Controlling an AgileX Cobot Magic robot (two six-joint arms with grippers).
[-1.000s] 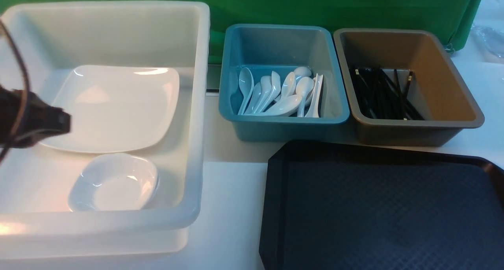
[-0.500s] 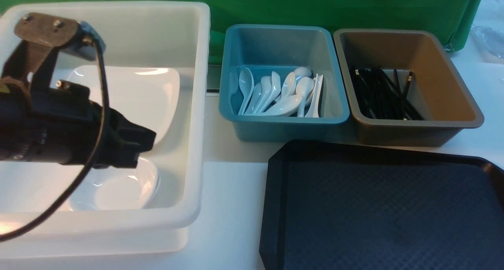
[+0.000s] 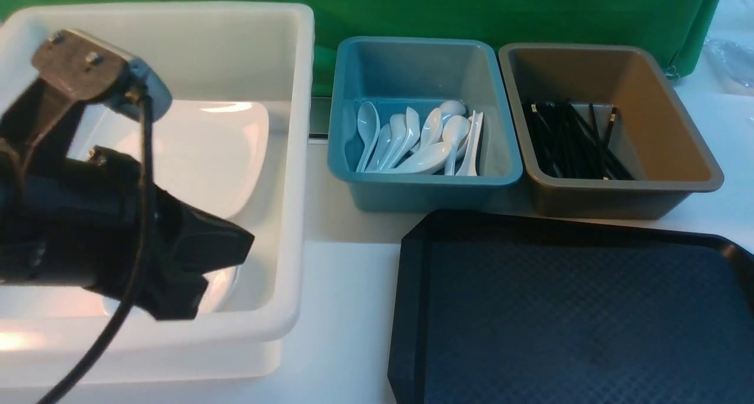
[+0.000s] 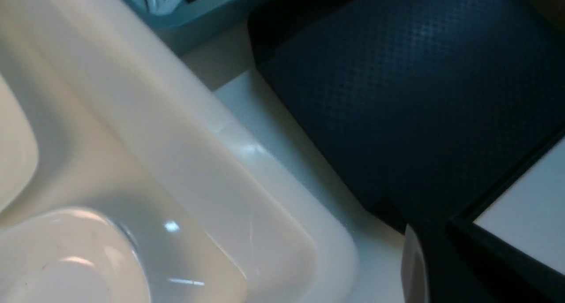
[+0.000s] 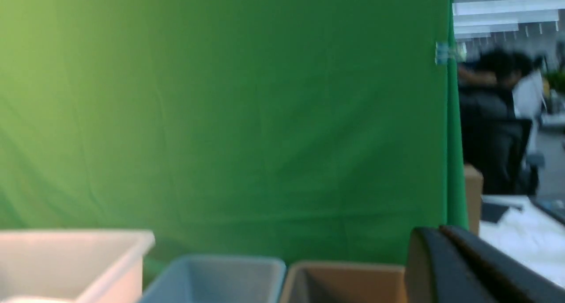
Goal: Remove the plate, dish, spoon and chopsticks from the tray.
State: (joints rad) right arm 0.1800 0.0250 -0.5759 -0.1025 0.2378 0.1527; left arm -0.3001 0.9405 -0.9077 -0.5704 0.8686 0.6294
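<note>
Soft even light, glare on the white tub [image 3: 294,156], wrist views blurred.

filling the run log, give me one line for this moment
left gripper: shut, empty, over white tub | plate: in tub | tray: bare | right gripper: shut, raised

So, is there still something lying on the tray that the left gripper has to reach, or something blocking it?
Nothing visible remains on the tray. The plate lies in the white tub, spoons in the blue bin, chopsticks in the brown bin. The left gripper hangs shut over the tub.
</note>
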